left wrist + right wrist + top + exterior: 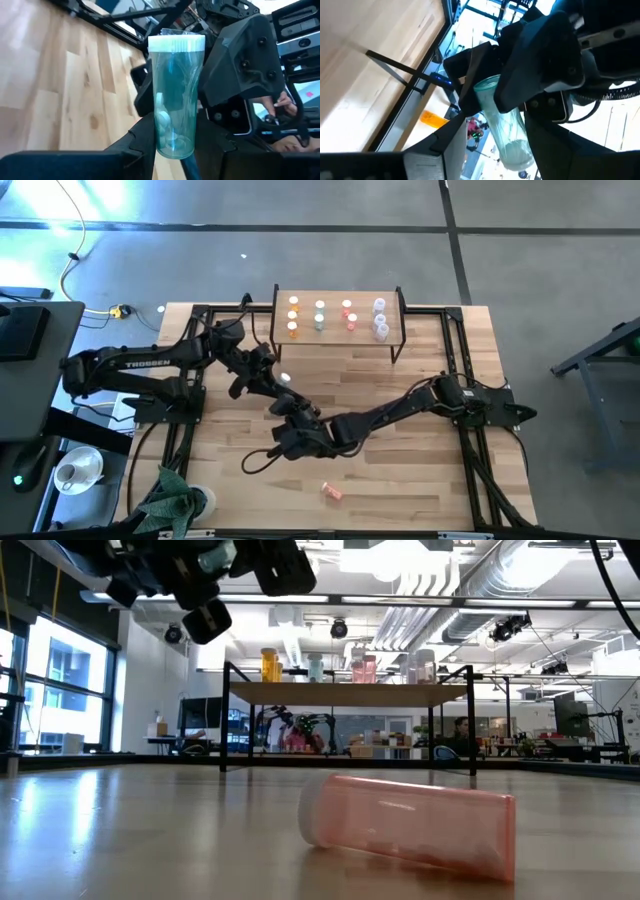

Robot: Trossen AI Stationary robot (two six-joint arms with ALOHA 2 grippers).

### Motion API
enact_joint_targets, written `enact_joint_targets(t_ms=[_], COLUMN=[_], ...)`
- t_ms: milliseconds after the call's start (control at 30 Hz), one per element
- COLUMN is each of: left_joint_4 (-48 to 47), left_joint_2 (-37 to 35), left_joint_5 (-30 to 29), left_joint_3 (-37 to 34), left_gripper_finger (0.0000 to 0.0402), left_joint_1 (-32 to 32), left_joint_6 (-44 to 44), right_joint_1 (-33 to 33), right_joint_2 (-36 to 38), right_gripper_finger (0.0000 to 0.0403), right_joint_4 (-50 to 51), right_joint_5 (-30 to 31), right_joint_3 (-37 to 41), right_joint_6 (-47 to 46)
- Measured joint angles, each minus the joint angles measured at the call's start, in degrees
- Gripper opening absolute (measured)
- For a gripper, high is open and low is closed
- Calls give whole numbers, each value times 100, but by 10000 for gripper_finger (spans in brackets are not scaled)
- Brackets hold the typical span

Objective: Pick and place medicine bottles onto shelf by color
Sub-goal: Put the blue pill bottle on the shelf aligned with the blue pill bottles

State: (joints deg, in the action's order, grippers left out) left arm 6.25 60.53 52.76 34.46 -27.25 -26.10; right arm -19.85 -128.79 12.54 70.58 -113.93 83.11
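Note:
A green medicine bottle (175, 95) with a white cap is held above the middle of the table, with my left gripper (175, 137) shut on it. My right gripper (492, 147) is open, a finger on either side of the bottle's cap end (515, 152). In the high view the two grippers meet at mid-table, left (281, 396) and right (298, 428). The shelf (338, 292) stands at the far edge with orange, green, pink and clear bottles upright in columns. A pink bottle (332, 492) lies on its side near the front edge. My left gripper pinches the green bottle's bottom end (172, 145), opposite the cap, between its two fingers. The fingers point roughly level and lie across the bottle. The bottle sticks out sideways from them, cap end (176, 43) away, lifted clear of the table.
A dark cable (262, 460) loops in the air from my right gripper's wrist. A green leafy plant (172, 498) and a white cup (205, 502) sit at the near left corner. Black frame rails (455, 350) run along the table's sides.

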Motion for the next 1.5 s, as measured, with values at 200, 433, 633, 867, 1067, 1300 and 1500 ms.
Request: enact_joint_targets(t_ms=[200,433,633,867,1067,1300,1500], left_joint_4=[4,97,102,101,131,131,124], left_joint_2=[-20,-7,-7,-4,-4,-2,-2], left_joint_5=[23,-112,-108,-91,-95,-91,-90], left_joint_3=[9,9,9,8,7,7,4], left_gripper_finger=[94,94,94,94,94,94,94], left_joint_1=[-350,-726,-965,-1037,-1013,-1011,-1011], left_joint_6=[293,673,985,1274,1284,1282,1284], right_joint_1=[11,130,297,609,906,1297,1614], right_joint_2=[-11,-11,-11,240,458,538,538], right_gripper_finger=[188,188,188,188,188,188,188], right_joint_4=[24,-36,245,104,140,818,2238], right_joint_5=[127,150,172,162,163,-440,-1796], right_joint_3=[-196,-765,-1521,-1945,-2115,-2096,-2096], right_joint_6=[-230,-378,-813,-1271,-1745,-2929,-4896])
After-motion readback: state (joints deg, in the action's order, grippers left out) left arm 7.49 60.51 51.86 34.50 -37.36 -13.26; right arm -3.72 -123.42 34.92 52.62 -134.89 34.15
